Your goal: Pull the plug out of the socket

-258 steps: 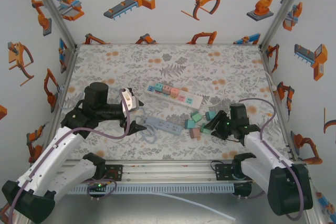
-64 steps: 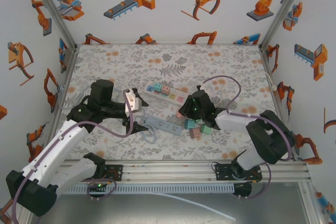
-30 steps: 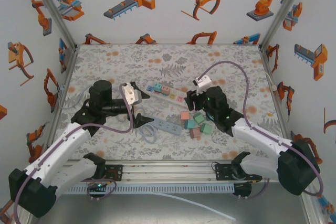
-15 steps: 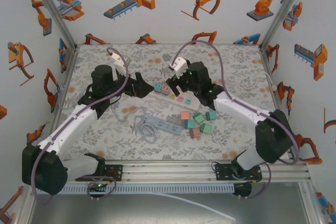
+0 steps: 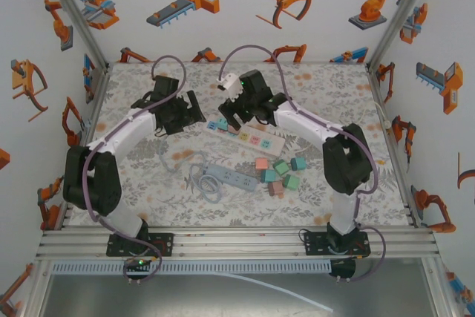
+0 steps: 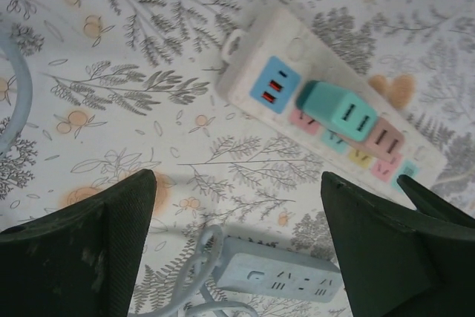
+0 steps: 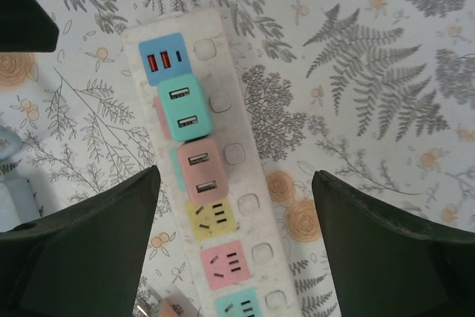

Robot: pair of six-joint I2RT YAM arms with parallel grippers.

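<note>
Left claw and right claw — both agape, empty — hang over the strip, teal plug seated, toward the far edge of the desk.

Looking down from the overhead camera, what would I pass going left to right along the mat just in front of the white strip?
coiled cable → blue power strip → loose pink and green plugs
</note>
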